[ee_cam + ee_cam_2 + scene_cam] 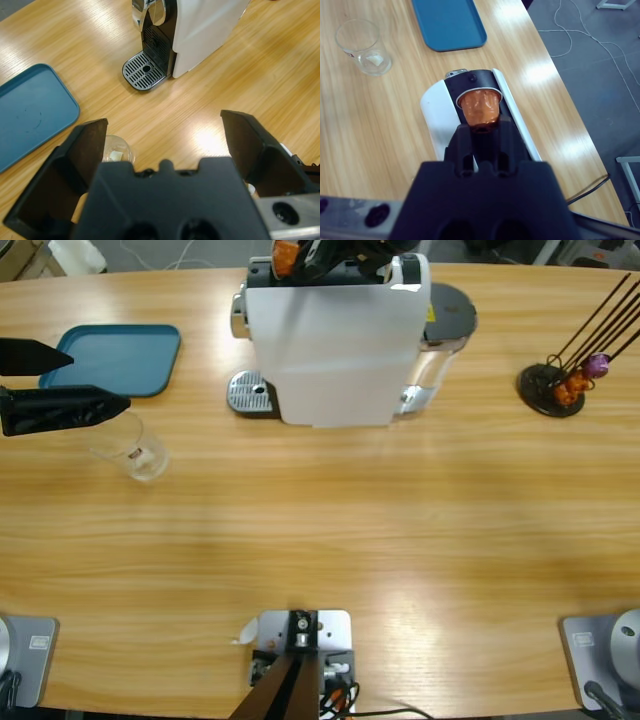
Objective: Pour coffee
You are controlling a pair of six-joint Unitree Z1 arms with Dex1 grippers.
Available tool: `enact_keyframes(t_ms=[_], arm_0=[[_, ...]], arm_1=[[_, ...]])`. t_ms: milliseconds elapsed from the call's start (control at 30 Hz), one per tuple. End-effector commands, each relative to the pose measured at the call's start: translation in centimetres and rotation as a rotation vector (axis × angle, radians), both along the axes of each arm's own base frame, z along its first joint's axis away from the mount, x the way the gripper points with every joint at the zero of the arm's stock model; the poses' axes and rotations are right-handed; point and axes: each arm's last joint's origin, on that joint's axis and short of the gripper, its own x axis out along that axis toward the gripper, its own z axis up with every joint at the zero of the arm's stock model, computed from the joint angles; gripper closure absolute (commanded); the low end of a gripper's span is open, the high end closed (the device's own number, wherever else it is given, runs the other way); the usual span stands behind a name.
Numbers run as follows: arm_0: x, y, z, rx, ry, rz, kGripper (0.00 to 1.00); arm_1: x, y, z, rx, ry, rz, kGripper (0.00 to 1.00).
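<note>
White coffee machine (335,350) stands at table's (330,540) far edge, its drip tray (250,393) pointing toward the teal tray (120,358); capsule rack (555,385) with orange and purple capsules sits well apart on the other side. Left gripper (90,385) is spread wide well above the clear glass (135,448), which stands upright in front of the teal tray; coffee can't be made out, no readable writing. Right gripper (482,131) is clamped on an orange capsule (479,111) above the machine's top.
</note>
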Motion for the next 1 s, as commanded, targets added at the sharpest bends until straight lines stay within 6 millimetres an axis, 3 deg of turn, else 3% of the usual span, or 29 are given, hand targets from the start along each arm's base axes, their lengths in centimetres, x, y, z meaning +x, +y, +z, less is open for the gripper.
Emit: enact_keyframes(t_ms=[33, 367, 867, 900, 933, 1000], arm_0=[[0.1, -0.4, -1.9, 0.054, 0.047, 0.002, 0.023], [0.0, -0.2, -2.1, 0.057, 0.050, 0.004, 0.023], [-0.1, -0.1, -2.2, 0.056, 0.048, 0.006, 0.023], [-0.1, -0.1, -2.1, 0.055, 0.048, 0.006, 0.023], [-0.1, -0.1, -2.1, 0.055, 0.048, 0.006, 0.023], [-0.1, 0.0, -2.2, 0.055, 0.048, 0.006, 0.023]], arm_1=[[1.3, 0.9, -2.7, -0.041, 0.050, 0.002, 1.000], [1.3, 2.1, -2.4, -0.025, 0.039, 0.018, 1.000], [0.3, 1.3, -3.4, -0.054, 0.081, 0.038, 1.000], [0.3, 1.3, -3.5, -0.057, 0.083, 0.037, 0.920], [0.4, 1.3, -3.6, -0.060, 0.085, 0.032, 0.629], [0.3, 1.1, -3.5, -0.065, 0.080, 0.022, 0.280]])
